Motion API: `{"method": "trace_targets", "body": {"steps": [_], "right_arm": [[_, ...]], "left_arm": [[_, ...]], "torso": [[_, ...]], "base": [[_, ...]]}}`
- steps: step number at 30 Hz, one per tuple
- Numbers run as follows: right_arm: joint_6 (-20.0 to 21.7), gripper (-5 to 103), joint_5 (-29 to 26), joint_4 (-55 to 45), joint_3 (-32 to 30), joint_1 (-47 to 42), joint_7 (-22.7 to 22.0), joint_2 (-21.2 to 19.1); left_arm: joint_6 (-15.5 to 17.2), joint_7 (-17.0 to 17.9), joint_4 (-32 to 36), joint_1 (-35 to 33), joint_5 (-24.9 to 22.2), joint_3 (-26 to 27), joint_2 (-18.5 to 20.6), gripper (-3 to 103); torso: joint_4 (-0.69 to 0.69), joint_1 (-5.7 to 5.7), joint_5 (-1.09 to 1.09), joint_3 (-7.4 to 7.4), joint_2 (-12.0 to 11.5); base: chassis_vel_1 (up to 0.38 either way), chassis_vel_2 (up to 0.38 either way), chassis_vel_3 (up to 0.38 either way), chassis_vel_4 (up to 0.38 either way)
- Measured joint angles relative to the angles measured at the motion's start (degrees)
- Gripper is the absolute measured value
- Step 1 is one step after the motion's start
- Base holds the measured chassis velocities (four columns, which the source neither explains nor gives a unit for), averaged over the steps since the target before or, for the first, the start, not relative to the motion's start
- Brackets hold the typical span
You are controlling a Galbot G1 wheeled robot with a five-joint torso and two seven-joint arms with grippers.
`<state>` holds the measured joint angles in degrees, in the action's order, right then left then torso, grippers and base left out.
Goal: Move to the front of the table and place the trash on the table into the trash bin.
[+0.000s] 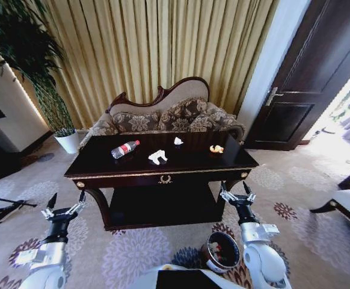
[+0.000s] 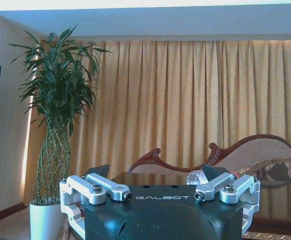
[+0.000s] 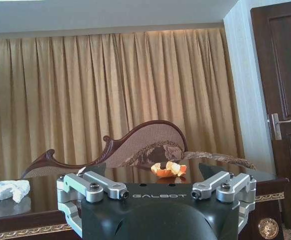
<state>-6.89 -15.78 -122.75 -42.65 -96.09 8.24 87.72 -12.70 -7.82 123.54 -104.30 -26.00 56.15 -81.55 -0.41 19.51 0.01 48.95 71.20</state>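
Station: the robot is standing in front of the table [image 1: 163, 170], facing its long gold-trimmed edge; the approach is still under way and no item is being held.
Left gripper [image 1: 62, 208]: hovering above tabletop height, short of the table's left front, fingers spread wide, carrying nothing.
Right gripper [image 1: 237, 194]: hovering above tabletop height, short of the right front, fingers likewise spread apart and bare.
Bottle [image 1: 125, 149]: lying on its side on the left part of the tabletop, red label showing.
Paper scrap, larger [image 1: 157, 157]: sitting crumpled near the middle of the top.
Paper scrap, smaller [image 1: 178, 141]: sitting toward the rear edge, possibly paper, too small to be sure.
Orange scrap [image 3: 168, 169]: resting on the right part of the top, peel-like, nearest the right gripper.
Trash bin [image 1: 222, 251]: standing on the carpet just beside the right arm, well below table height, something red already lying inside.
Step in hand: still driving up to the table, by my reading.
Next move calls for: moving closer to the table, then descending onto one item with fingers wide.
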Motion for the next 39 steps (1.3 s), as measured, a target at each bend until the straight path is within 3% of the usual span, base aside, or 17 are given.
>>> {"method": "trace_targets", "body": {"steps": [39], "right_arm": [[-0.02,100,1.78,-0.3,0.56,0.01,0.2,1.05]], "left_arm": [[-0.57,-0.09,-0.65,-0.3,-0.24,0.58,0.44,100]], "torso": [[0.0,0.0,0.0,0.0,0.0]], "base": [[-0.003,0.005,0.002,-0.003]]}}
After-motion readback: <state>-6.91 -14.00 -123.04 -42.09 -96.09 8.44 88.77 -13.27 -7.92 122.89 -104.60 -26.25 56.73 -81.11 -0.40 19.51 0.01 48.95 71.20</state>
